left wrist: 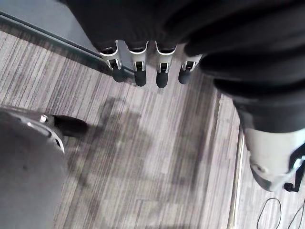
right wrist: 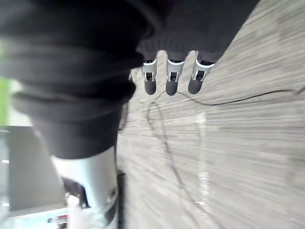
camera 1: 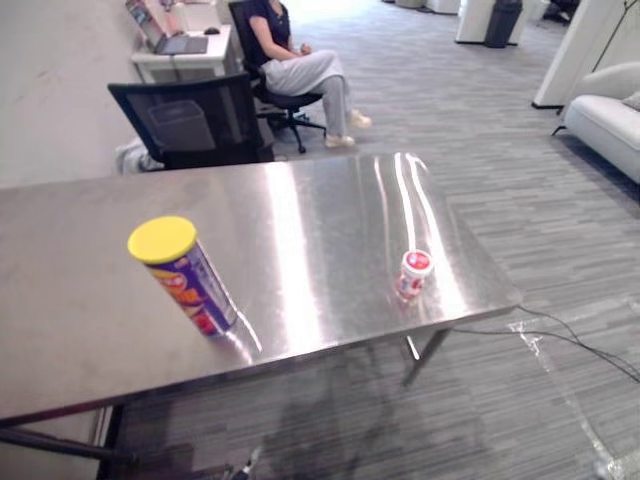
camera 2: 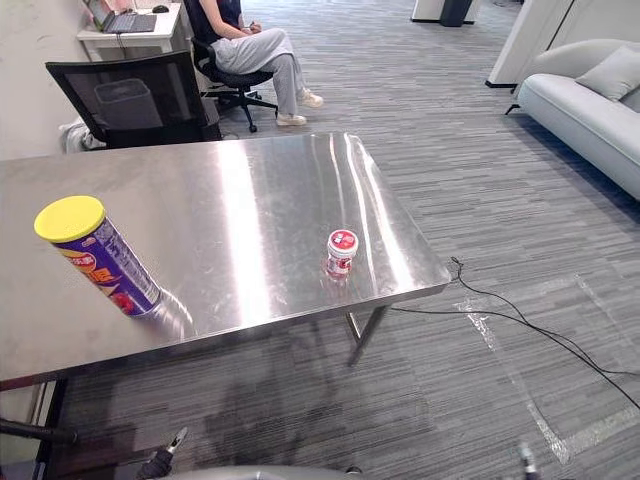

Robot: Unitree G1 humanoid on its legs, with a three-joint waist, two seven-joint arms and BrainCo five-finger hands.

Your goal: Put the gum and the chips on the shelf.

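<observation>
Chips can (camera 1: 183,275) and gum tub (camera 1: 413,274) are seen upright on the surface (camera 1: 300,220), can toward its left, tub by its near right corner, both judged light, stiff, slick, best wrapped mid-body; left robot hand (left wrist: 138,76) and right robot hand (right wrist: 172,78) are held slack, empty.

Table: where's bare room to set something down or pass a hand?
Bare steel between the chips can and the gum bottle, and the whole far half of the table up to the black chair. Tight only between each item and the near edge.
</observation>
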